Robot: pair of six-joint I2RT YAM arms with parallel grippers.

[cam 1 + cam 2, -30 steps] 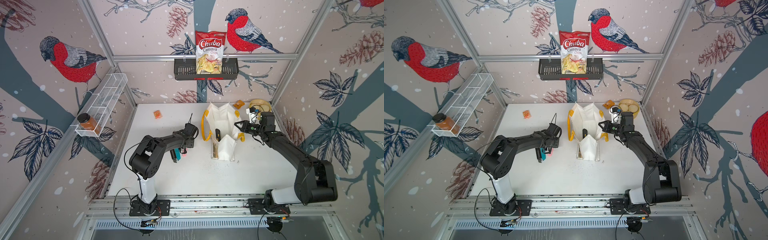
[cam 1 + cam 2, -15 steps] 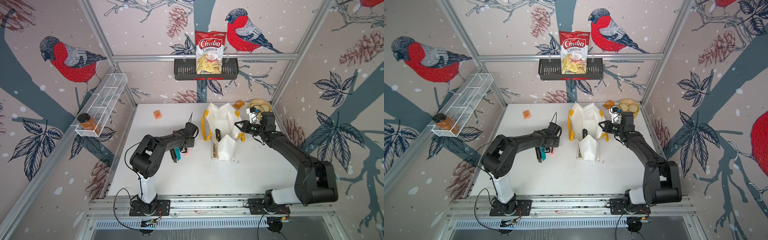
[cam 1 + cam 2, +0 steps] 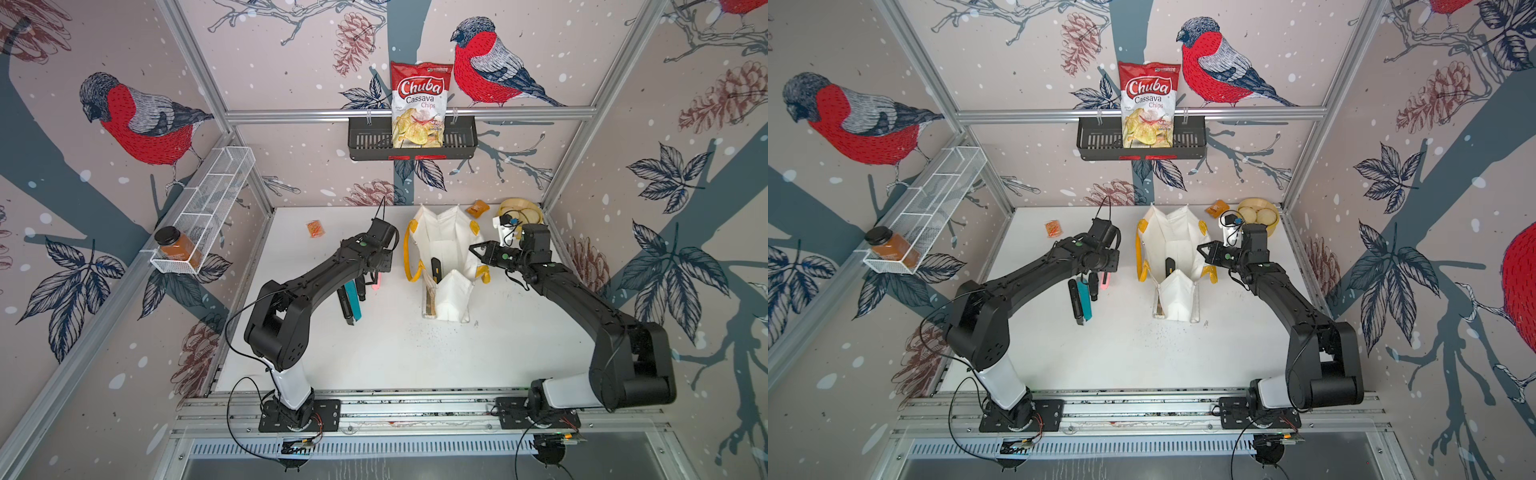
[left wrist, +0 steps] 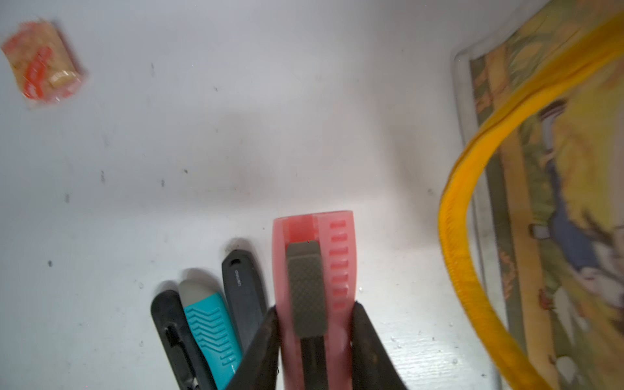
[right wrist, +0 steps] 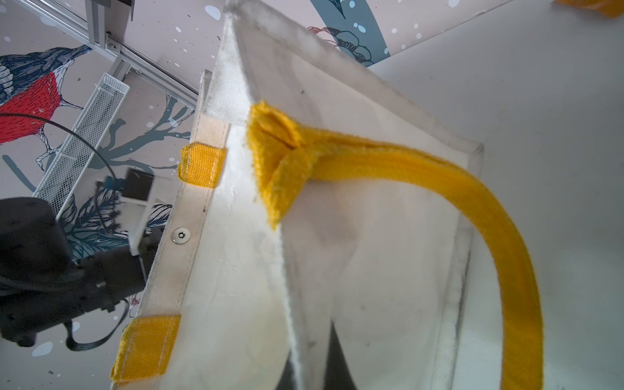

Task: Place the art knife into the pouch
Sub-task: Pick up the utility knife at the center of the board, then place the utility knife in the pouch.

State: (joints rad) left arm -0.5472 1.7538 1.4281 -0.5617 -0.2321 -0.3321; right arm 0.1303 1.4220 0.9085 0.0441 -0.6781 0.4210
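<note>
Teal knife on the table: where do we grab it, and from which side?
Teal knife lies flat, packed between a black knife and a dark grey knife. Likely best from straight above, across its width, at the end nearer the robot's base, where the grey one does not reach.

Left gripper clamped on the pink art knife above the white surface; three other knives just beside; pouch near.
</note>
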